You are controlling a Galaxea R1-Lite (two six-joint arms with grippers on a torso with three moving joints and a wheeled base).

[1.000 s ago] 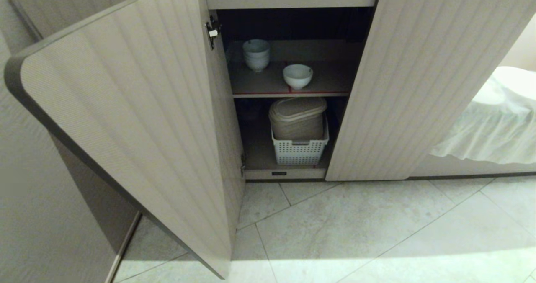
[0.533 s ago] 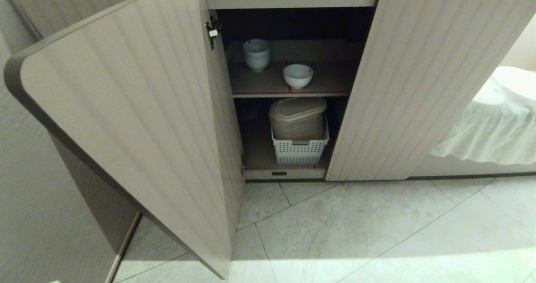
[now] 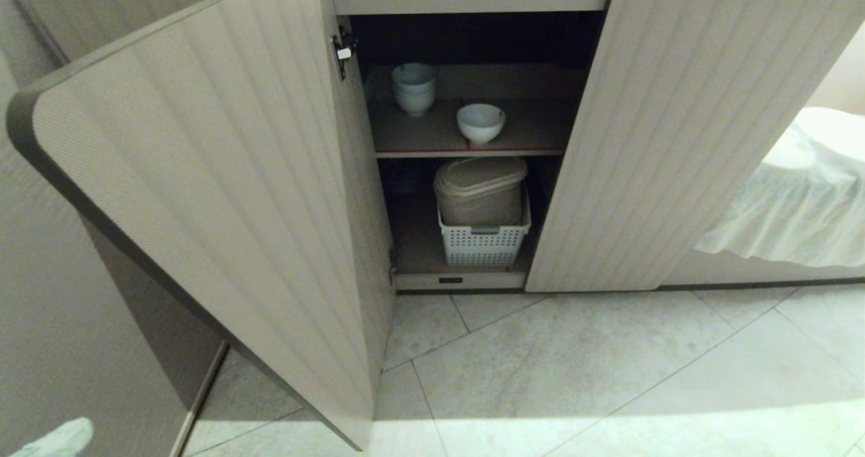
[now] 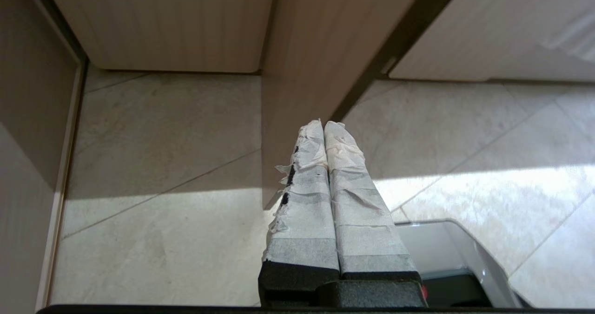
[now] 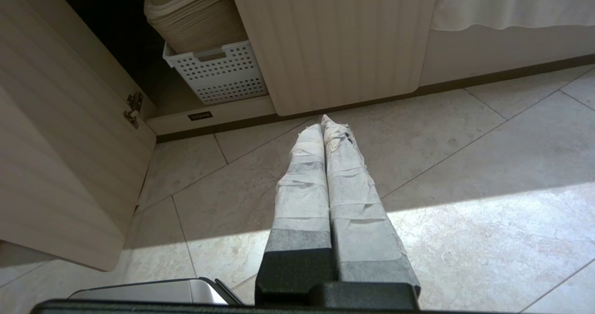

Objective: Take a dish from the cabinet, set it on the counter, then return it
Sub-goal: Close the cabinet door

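The dish, a small white bowl, stands alone near the front of the upper shelf in the open cabinet. The counter's worktop is out of view. My left gripper is shut and empty, low over the floor tiles, facing the edge of the open left door. Only its pale tip shows in the head view, at the bottom left corner, far from the dish. My right gripper is shut and empty too, held over the floor before the cabinet's base.
A stack of white bowls sits further back on the same shelf. Below, a white perforated basket holds a beige lidded container. Two ribbed doors flank the narrow opening. White cloth hangs at the right.
The taped tip of my left gripper has come up into the bottom left corner of the head view. The dish, the doors and the right arm have not moved.
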